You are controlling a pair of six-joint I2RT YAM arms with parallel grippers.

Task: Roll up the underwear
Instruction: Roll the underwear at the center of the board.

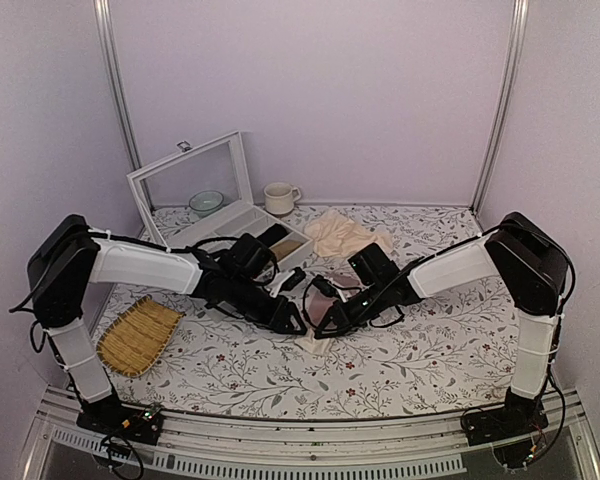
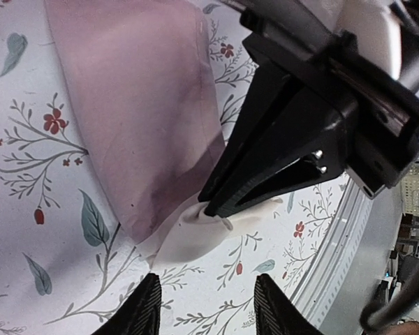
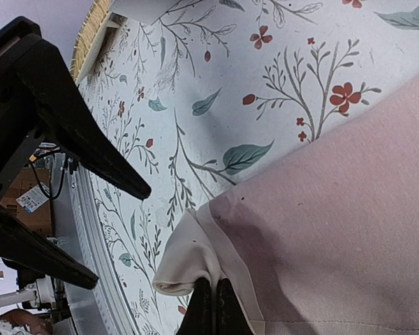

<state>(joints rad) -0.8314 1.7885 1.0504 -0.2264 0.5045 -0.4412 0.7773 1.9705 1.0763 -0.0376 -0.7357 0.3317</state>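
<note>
The underwear (image 1: 327, 303) lies on the floral tablecloth between the two arms, its dusty-pink fabric (image 2: 140, 105) spread flat. Its cream waistband (image 3: 188, 255) is bunched at one corner. My right gripper (image 3: 214, 307) is shut on that waistband corner and lifts it slightly; in the left wrist view the right gripper (image 2: 211, 208) shows as a black wedge pinching the cream fold (image 2: 195, 234). My left gripper (image 2: 206, 307) hovers open just to the left of the fold, with only tablecloth between its fingers. From above, the left gripper (image 1: 298, 322) and the right gripper (image 1: 317, 330) nearly meet.
A woven bamboo tray (image 1: 138, 335) lies at the near left. At the back left stands a white box with a raised glass lid (image 1: 195, 180), with a bowl (image 1: 206, 202) and a cup (image 1: 278, 198) near it. A beige cloth (image 1: 345, 235) lies behind the arms.
</note>
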